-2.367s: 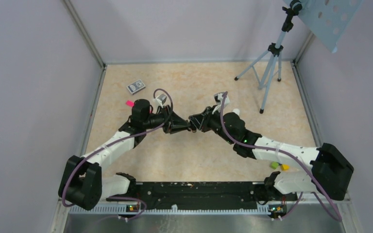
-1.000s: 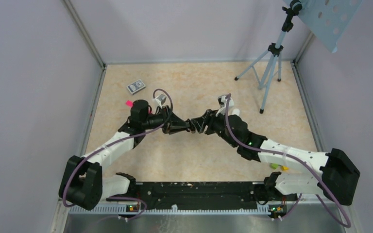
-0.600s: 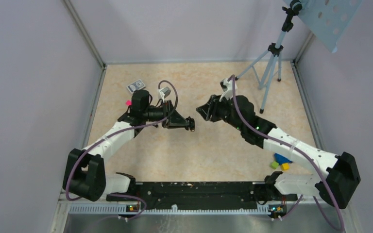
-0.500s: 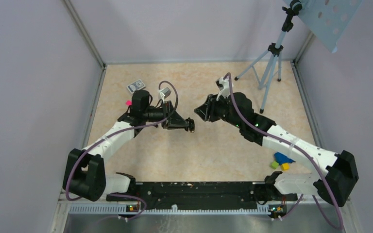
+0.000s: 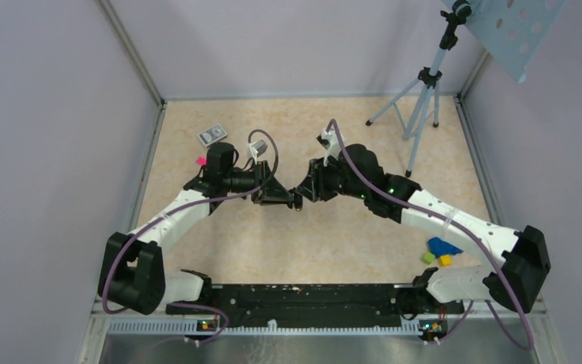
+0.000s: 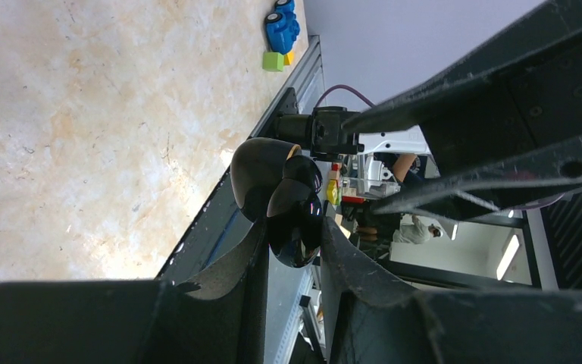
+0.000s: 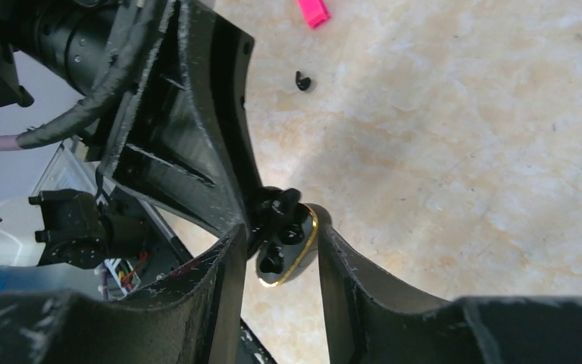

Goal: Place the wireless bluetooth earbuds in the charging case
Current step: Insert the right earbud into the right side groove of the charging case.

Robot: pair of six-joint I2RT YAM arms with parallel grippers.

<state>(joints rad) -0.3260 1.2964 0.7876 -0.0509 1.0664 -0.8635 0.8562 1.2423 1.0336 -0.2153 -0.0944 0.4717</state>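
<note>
The left hand (image 6: 294, 241) clamps the open black charging case (image 6: 273, 171); the right hand (image 7: 279, 241), fingers parted just short of it, grip unclear, should approach squarely, with a likely earbud (image 7: 301, 80) on the surface (image 7: 455, 152) beyond its fingertips.

The case (image 6: 286, 203) is a small, glossy black clamshell with a thin gold rim. It is pinched between the fingers of the left hand (image 6: 292, 225) and held off the worktop (image 7: 462, 152), with its lid swung open and the gold-edged tray facing away from that hand. Dark rounded lumps sit inside the rim, but whether anything is properly seated there cannot be told. A tiny black piece that looks like an earbud (image 7: 301, 80) lies loose on the worktop beside the left hand, well back from its fingertips and touching nothing.
</note>
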